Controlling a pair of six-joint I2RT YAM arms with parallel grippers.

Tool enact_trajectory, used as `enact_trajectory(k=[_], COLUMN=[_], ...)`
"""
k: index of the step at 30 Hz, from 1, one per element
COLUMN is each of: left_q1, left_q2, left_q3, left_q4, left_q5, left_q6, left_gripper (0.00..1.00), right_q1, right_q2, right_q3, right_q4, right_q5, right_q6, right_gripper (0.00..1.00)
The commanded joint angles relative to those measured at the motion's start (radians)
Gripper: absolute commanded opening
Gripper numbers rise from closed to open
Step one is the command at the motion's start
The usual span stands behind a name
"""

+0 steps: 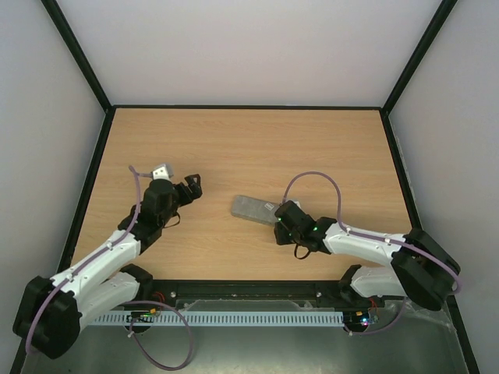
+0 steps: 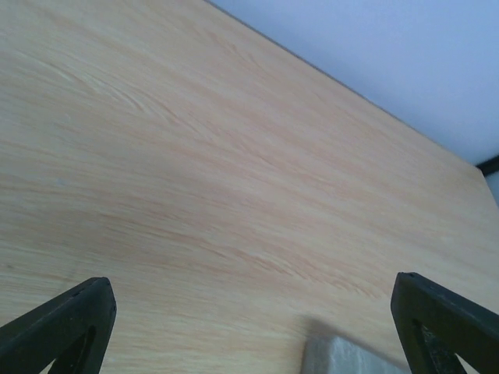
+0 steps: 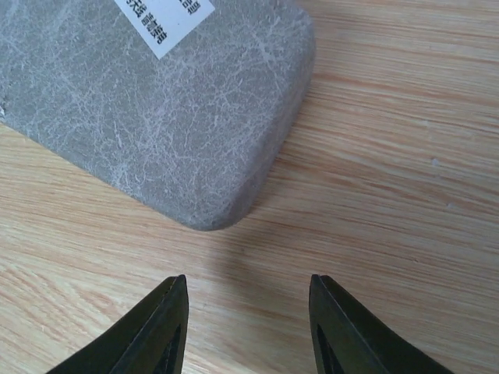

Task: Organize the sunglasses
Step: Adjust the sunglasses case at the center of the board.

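Can't spot the sunglasses in any view, no lenses or wire frame anywhere on the table. The only thing out there is the grey case, lying flat and looking shut, white label facing up. My guess is the glasses are already tucked inside, so the job looks pretty much done. The left gripper is spread wide with nothing in it, off to the case's left. The right gripper sits just short of the case's corner, fingers partly apart, pinching nothing. Probably all that's left is pulling the arms clear.
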Motion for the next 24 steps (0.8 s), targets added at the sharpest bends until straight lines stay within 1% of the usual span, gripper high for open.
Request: enact_trajectory(k=[1,6,9,15,18,21,23,24], left_q1=[0.033,0.073,0.095,0.099,0.1,0.113,0.128,0.131], left_q2=[-0.086,-0.138,-0.142,-0.135,-0.138,-0.136,-0.13,-0.119], left_q3=[0.01,0.018,0.018,0.006,0.002,0.001,0.014,0.022], left_q4=[-0.065,-0.108,-0.122,-0.115,-0.112,-0.108,-0.111,-0.106], left_q5=[-0.116,-0.167,-0.172,-0.166,-0.162,-0.173,-0.185,-0.197], left_q6=[0.052,0.076,0.079,0.095,0.101,0.112,0.132,0.158], left_gripper=[1.0,1.0,1.0,0.99,0.99,0.99,1.0,0.99], right_q1=[0.004,-0.015,-0.038,-0.094,-0.1,-0.101,-0.1,-0.1], right_q2=[0.028,0.053,0.065,0.088,0.082,0.003,-0.089,-0.139], right_q3=[0.024,0.061,0.091,0.095,0.097,0.078,0.062,0.063], right_q4=[0.013,0.0,-0.013,0.015,0.016,0.007,0.005,-0.005], right_q5=[0.051,0.107,0.097,0.07,0.061,0.08,0.1,0.136], right_q6=[0.018,0.013,-0.008,-0.033,-0.051,-0.042,-0.051,-0.052], right_gripper=[0.44,0.44,0.43,0.44,0.43,0.44,0.49,0.56])
